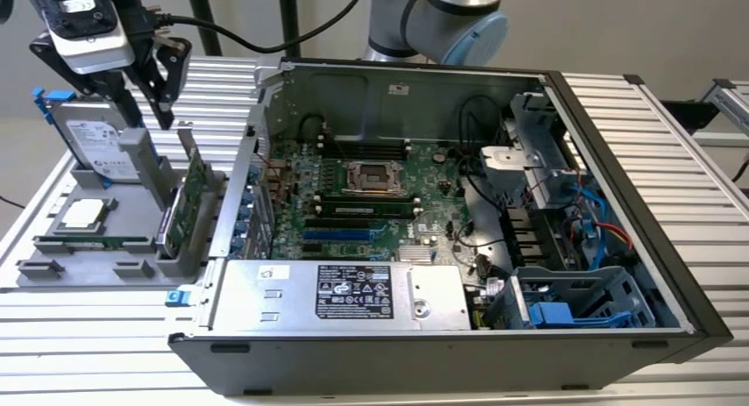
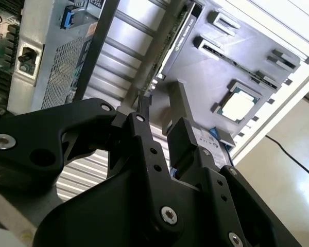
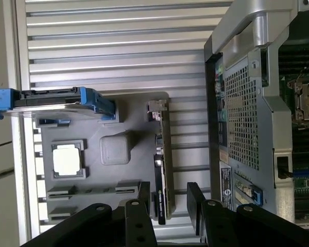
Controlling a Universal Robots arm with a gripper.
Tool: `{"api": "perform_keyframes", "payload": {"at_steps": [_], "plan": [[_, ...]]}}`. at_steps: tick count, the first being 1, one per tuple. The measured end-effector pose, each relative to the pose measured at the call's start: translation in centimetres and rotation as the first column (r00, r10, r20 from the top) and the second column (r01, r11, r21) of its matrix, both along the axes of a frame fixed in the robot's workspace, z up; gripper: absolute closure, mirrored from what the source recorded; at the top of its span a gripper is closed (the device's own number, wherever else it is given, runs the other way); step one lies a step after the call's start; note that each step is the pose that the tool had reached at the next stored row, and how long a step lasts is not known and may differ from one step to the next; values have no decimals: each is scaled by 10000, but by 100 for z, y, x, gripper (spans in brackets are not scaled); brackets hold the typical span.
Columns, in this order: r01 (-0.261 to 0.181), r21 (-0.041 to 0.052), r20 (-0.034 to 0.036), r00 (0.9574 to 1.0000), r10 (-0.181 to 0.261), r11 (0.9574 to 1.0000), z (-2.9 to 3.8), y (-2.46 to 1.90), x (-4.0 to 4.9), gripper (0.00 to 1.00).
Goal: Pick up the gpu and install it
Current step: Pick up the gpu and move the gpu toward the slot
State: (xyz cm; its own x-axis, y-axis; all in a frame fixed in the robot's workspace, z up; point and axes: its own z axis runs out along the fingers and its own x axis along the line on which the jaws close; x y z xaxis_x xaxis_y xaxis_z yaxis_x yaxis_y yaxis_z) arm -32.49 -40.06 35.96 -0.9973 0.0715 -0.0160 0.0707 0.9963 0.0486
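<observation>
**Black gripper held open above the upright gpu**

Black fingers (image 3: 142, 206) of the gripper (image 1: 147, 108) are seen spread apart, and nothing is pinched between them. The arm is reached out over the side of the table (image 1: 94, 336) at the exterior view's left. The gripper is pointed downward above a grey holder (image 1: 70, 270) that is set on the table just beside the computer case (image 1: 655, 204).

In the first wrist view the gpu (image 3: 162, 170) is seen edge-on below the gap between the two fingers and is touched by neither. It is stood upright in a slot along the holder's edge nearest the case, and its green board can be seen in the exterior view.

A hard drive (image 1: 84, 134) in a blue frame is stood on edge at the holder's far edge. A processor chip (image 1: 82, 215) is laid flat in a recess of the holder.

White lettering is printed along the black side of the gpu (image 2: 179, 38) in the second wrist view. Printed white labels are carried by the hard drive and by the power supply (image 1: 339, 292) at the near edge of the case.
</observation>
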Motion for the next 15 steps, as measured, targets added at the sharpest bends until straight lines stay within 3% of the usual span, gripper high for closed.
{"api": "perform_keyframes", "payload": {"at_steps": [15], "plan": [[0, -1, -2, 10000, 0, 10000, -49, -46, 0, 0]]}}
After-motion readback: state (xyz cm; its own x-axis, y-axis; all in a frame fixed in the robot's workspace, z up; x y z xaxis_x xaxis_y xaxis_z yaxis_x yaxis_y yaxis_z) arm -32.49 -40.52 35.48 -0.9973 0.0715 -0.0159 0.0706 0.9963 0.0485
